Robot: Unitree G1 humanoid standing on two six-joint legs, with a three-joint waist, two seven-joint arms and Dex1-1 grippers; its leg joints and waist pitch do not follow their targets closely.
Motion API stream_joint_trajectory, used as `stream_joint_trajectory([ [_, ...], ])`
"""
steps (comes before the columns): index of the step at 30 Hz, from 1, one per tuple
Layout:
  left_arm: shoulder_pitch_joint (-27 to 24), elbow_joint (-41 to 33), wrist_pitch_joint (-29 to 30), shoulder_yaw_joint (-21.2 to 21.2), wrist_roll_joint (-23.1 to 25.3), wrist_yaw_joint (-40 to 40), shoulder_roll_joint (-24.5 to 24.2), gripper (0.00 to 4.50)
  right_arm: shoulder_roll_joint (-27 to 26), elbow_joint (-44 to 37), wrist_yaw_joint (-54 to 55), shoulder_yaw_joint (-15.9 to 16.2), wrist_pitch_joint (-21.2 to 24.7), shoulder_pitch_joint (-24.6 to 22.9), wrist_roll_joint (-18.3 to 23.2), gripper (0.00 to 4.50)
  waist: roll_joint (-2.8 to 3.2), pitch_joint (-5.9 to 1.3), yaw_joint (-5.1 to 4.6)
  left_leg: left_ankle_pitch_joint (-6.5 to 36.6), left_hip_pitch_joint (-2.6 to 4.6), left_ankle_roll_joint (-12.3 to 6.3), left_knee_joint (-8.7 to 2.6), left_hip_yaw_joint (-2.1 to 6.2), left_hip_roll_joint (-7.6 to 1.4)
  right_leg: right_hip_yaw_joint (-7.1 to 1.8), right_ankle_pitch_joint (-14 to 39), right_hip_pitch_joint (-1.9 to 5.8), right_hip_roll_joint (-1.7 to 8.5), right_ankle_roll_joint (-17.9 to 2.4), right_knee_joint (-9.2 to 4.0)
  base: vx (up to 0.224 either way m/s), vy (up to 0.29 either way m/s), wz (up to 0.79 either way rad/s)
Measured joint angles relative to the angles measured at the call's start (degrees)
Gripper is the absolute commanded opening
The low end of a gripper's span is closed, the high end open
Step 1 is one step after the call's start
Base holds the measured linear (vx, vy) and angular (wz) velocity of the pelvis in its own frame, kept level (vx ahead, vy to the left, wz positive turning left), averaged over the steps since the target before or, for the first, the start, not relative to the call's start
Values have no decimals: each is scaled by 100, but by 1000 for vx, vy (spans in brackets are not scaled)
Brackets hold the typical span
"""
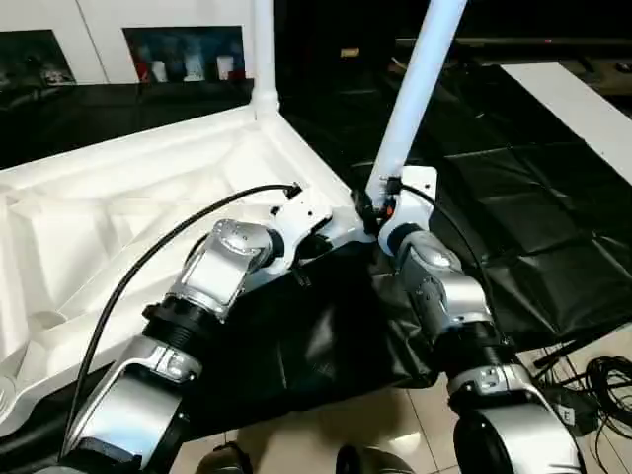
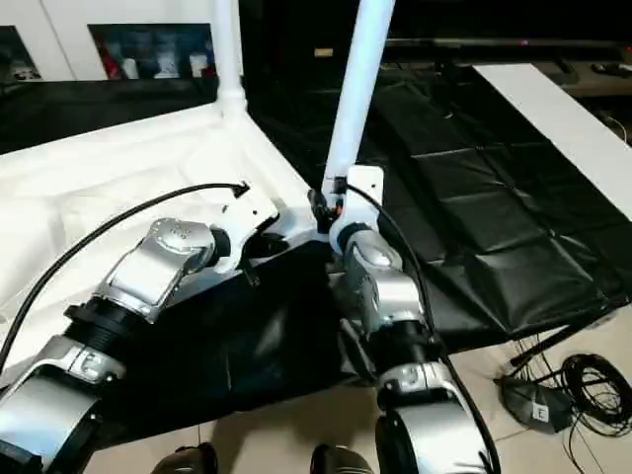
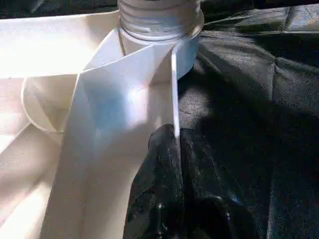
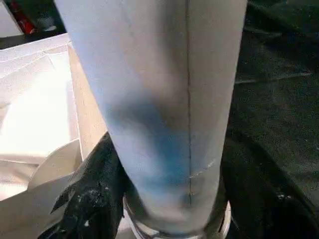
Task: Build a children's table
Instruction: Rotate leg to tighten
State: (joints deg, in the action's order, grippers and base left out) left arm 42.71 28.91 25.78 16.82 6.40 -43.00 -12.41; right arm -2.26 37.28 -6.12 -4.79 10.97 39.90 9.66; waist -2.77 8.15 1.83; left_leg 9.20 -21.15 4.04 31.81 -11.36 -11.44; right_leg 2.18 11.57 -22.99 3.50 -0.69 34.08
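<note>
**Seating the second leg at the near corner**

At the near corner of the upturned table top (image 1: 128, 197), both hands meet. That top lies ribbed side up on a surface draped in black sheeting (image 2: 494, 227). The left hand (image 3: 175, 149) has its two black fingers pressed together on the thin upright edge wall of the top, just short of the corner socket (image 3: 164, 35), pinching that wall to steady the piece. The right hand (image 4: 169, 199) has its fingers spread around the base of a leg (image 1: 420, 89), one black finger (image 4: 94, 199) on either side of the shaft, gripping it right above the threaded collar.

This leg leans away from upright, so I judge it is being seated or turned into the socket. To do that well, the shaft should be brought square to the top before any twisting, or the thread may cross. The left pinch should hold firm so the top does not swing round with the leg.

Beyond, another leg (image 1: 264, 49) stands straight in the far corner socket, well apart from the work. Cables from both wrists loop close to the leaning leg and could snag on a wide turn. Farther off stand a white cabinet (image 1: 148, 39) with glass doors and a pale board (image 2: 563, 118) lying on the sheeting.
</note>
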Motion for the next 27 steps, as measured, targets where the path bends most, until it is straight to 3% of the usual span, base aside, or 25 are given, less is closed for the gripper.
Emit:
stream_joint_trajectory([
  [8,-159,-365,-164,-1,-59,-268,-227,0,278,-279,-580,166,155,-106,-6,346,11,17,12,-1,-40,1,-25,-5,-3,3,-97,-56,-5,-12,4,0,0,0],
  [11,-289,-688,-237,37,-111,-471,-411,0,716,-910,-1313,462,446,-435,5,370,23,24,29,-11,-94,5,-26,-5,-19,10,-95,-104,-18,-1,9,17,-5,0],
  [14,-400,-885,-331,34,-151,-667,-593,0,1064,-1377,-1904,624,687,-673,124,390,31,29,32,-26,-103,-22,-37,-7,-22,14,-90,-117,-23,-2,8,0,0,0],
  [17,-574,-1150,-434,36,-292,-1032,-847,0,1804,-1993,-2964,910,872,-1014,290,402,40,35,53,-13,-113,-39,-37,-13,-23,13,-84,-122,-22,-12,-4,0,0,0],
  [19,-717,-1290,-562,36,-401,-1340,-1063,0,2238,-2297,-3656,1063,842,-1173,347,431,40,35,50,-10,-112,-45,-35,-16,-23,11,-81,-122,-22,-15,-3,0,0,0],
  [23,-1000,-1476,-1083,75,-573,-1992,-1444,0,2591,-2551,-4421,1245,611,-1333,374,438,53,43,42,-13,-105,-40,-34,-18,-28,10,-77,-122,-22,-14,2,0,0,0],
  [27,-1090,-1651,-1178,196,-670,-2345,-1555,0,2753,-2581,-4793,1331,446,-1332,365,438,70,53,127,-16,-106,-34,-17,-35,-29,5,-77,-115,-13,-14,7,0,0,0],
])
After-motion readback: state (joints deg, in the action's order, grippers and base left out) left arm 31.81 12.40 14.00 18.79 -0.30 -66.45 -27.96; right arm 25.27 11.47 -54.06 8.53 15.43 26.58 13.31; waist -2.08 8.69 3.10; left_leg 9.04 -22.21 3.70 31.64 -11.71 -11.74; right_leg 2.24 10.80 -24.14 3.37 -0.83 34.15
